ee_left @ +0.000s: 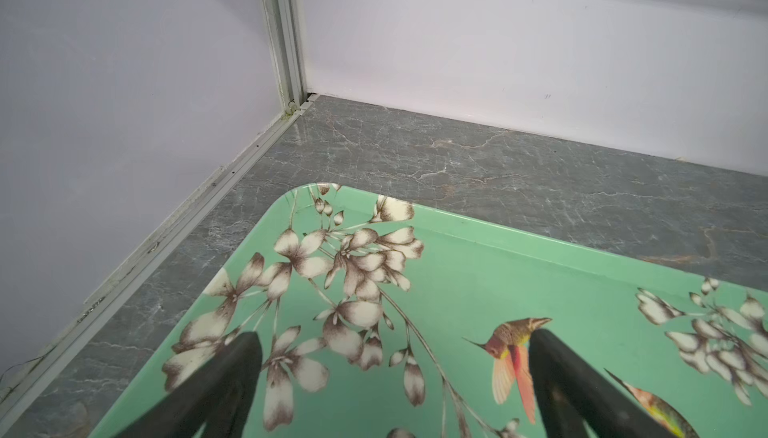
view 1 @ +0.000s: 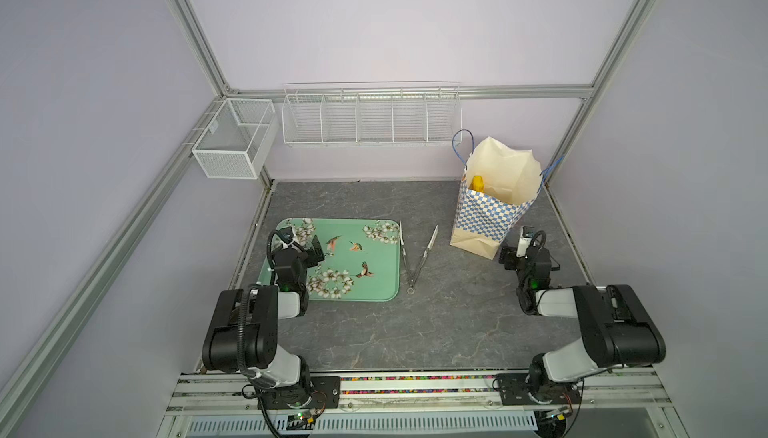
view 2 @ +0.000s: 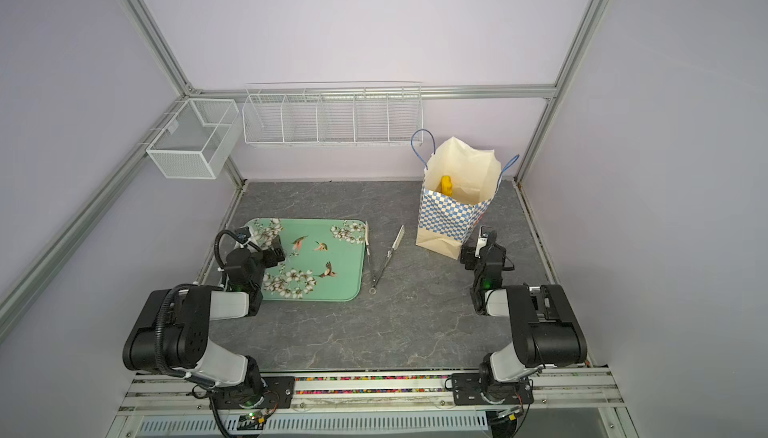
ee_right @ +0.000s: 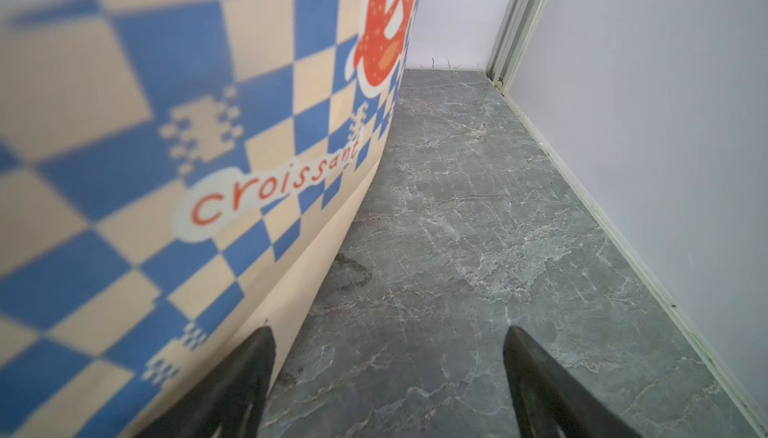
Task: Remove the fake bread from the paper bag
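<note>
Grey marbled table (view 1: pixel 436 332) fills both top views. A tall cream, blue-checked paper bag (view 1: pixel 486 215) stands upright at the far right, with glossy orange fake bread (view 1: pixel 478 183) showing inside its open mouth. A green floral tray (view 1: pixel 378 278) and metal tongs (view 1: pixel 423 257) lie to its left.

Left wrist view: the left tool (ee_left: pixel 395 334) hangs over the tray, released and empty.

Right wrist view: the right tool (ee_right: pixel 388 332), also released, sits low just beside the bag's base.

The left arm (view 1: pixel 266 344) and right arm (view 1: pixel 615 332) are black with white links, green lights (view 1: pixel 286 287), and a ribbed black cable (view 1: pixel 242 326) on the left.
</note>
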